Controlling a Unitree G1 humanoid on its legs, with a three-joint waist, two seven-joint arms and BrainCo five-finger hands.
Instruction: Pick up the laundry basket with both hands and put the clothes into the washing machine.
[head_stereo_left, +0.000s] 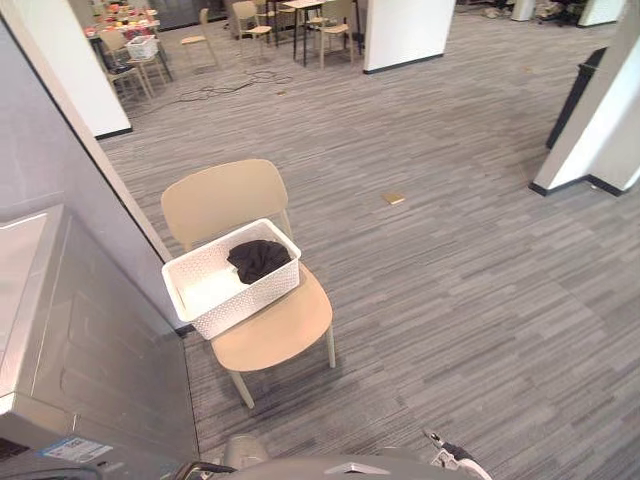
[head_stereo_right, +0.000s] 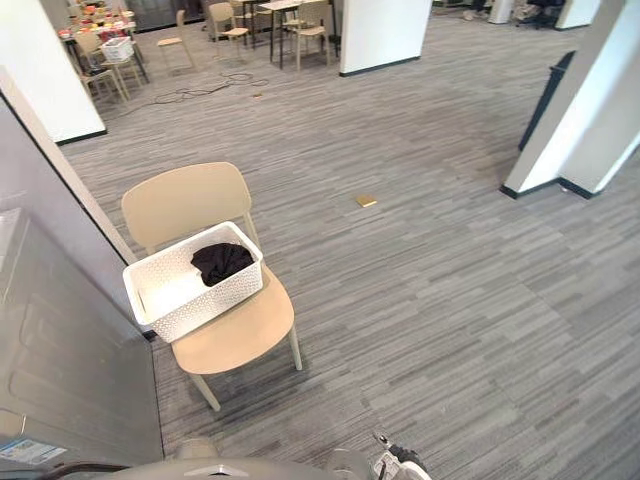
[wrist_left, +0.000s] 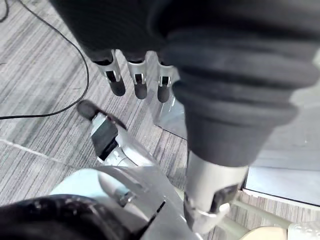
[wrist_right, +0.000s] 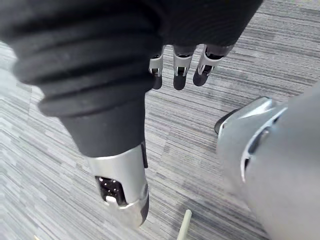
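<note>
A white perforated laundry basket (head_stereo_left: 232, 277) (head_stereo_right: 190, 283) rests on the seat of a tan chair (head_stereo_left: 265, 330). A dark garment (head_stereo_left: 259, 259) lies bunched in the basket's right end. The grey washing machine (head_stereo_left: 70, 340) stands at the left, close beside the chair. My left hand (wrist_left: 135, 82) hangs over the carpet with relaxed, straight fingers holding nothing. My right hand (wrist_right: 180, 67) likewise hangs over the carpet, fingers relaxed and holding nothing.
A white partition wall (head_stereo_left: 60, 130) runs behind the washer. White pillars (head_stereo_left: 600, 120) stand at the right and far middle. A small tan object (head_stereo_left: 394, 198) lies on the grey carpet. Tables and chairs (head_stereo_left: 300, 25) fill the far background.
</note>
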